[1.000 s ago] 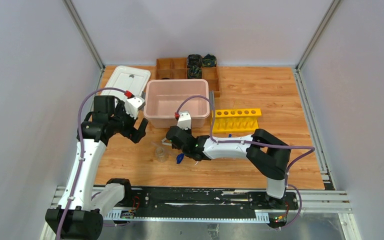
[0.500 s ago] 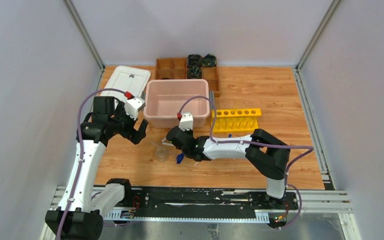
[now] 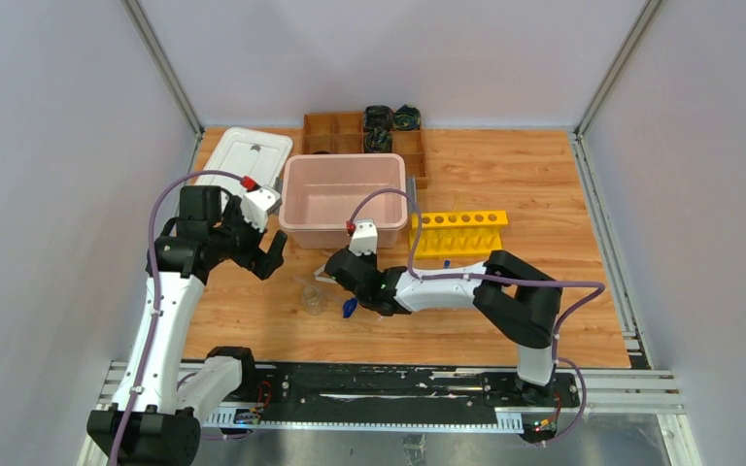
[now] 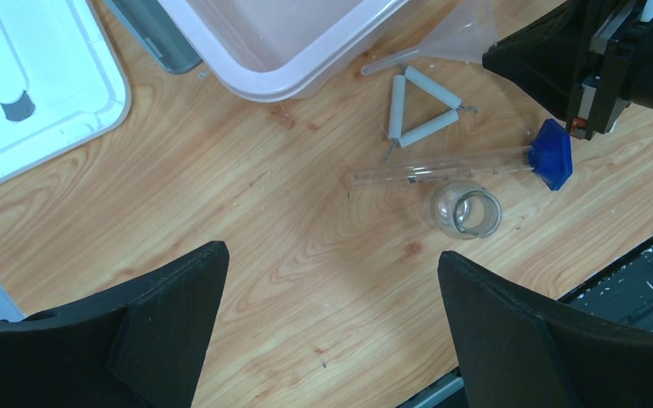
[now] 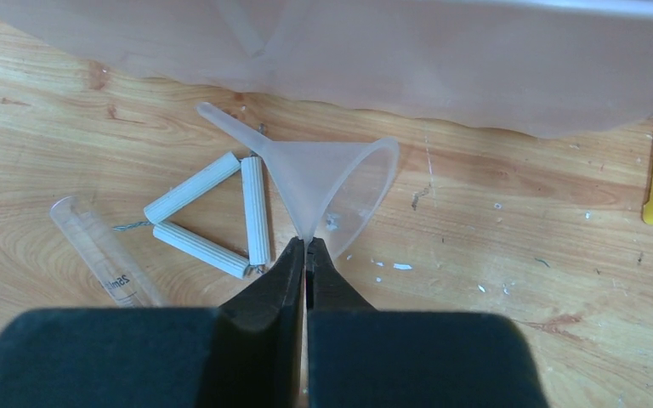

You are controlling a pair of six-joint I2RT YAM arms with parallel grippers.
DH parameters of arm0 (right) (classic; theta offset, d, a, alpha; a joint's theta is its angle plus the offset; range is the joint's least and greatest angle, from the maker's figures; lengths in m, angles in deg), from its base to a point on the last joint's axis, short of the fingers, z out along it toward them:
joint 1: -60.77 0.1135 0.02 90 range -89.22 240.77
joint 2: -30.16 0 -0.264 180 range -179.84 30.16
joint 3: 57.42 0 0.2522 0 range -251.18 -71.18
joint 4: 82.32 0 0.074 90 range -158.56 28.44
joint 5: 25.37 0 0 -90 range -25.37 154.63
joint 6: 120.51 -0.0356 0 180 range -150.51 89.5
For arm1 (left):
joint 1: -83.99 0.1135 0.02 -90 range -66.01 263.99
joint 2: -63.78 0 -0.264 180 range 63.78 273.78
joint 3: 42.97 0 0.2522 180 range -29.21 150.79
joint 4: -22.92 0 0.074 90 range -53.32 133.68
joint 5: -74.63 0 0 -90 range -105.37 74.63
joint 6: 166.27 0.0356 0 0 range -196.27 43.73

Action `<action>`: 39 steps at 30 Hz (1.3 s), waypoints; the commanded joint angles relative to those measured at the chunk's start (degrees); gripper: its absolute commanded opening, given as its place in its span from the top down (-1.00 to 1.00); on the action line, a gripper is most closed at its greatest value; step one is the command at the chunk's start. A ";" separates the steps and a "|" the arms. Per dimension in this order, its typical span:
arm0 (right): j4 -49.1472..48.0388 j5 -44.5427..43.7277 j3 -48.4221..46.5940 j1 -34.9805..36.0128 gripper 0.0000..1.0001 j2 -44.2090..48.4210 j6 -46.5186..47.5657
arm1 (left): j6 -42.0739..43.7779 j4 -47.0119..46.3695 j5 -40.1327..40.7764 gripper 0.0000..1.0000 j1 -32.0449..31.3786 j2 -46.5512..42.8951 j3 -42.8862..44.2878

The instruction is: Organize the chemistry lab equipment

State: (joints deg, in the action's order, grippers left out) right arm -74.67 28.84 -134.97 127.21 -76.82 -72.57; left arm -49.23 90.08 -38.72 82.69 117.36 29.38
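Right gripper (image 5: 306, 248): clenched, its two black fingers pressed together on the near rim of the funnel (image 5: 323, 174), one fingertip outside the wall and one at the mouth.
Funnel: clear, lying on its side on the table (image 3: 505, 175), its mouth towards the right gripper and its thin stem pointing away towards the wall of the pink bin (image 4: 289, 42).
White triangle (image 5: 212, 212): three white rods joined at the corners, flat on the wood just beside the funnel – one rod lies close along the cone, though the pictures do not settle whether they touch.
Clear tube (image 4: 438, 167): lying flat on the near side of the triangle, with printed markings on it and the blue piece (image 4: 553, 153) at the end nearer the right gripper.
Beaker (image 4: 466, 211): small and clear, mouth up, just beside the tube on its near side.
Left gripper (image 4: 332, 255): released, jaws spread wide and holding nothing – it hangs above bare wood to the left of the glassware, apart from all of it.
Pink bin: behind the glassware, near the middle of the table.
Yellow rack (image 3: 458, 233): to the right of the bin, a row of round holes along its top.
White tray (image 3: 243, 155): at the back left, beside the bin.
Wooden box (image 3: 340, 131): divided into compartments, at the back edge behind the bin, with dark items in some of them.
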 commanded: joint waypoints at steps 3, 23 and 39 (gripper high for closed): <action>-2.24 -2.05 3.67 -0.17 1.00 5.28 1.50 | -0.62 0.56 -1.53 -1.00 0.33 -0.54 2.21; 23.37 24.06 -1.48 -2.49 1.00 32.77 22.00 | 1.01 0.47 -7.52 -1.00 0.33 -0.69 1.02; 37.15 30.35 -34.35 -21.82 1.00 3.92 26.61 | 8.23 1.10 -14.59 -0.93 0.33 -3.51 -4.27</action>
State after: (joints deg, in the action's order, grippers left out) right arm -43.81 58.30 -162.88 107.19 -65.80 -48.94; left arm -44.48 90.94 -50.15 82.69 113.21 26.86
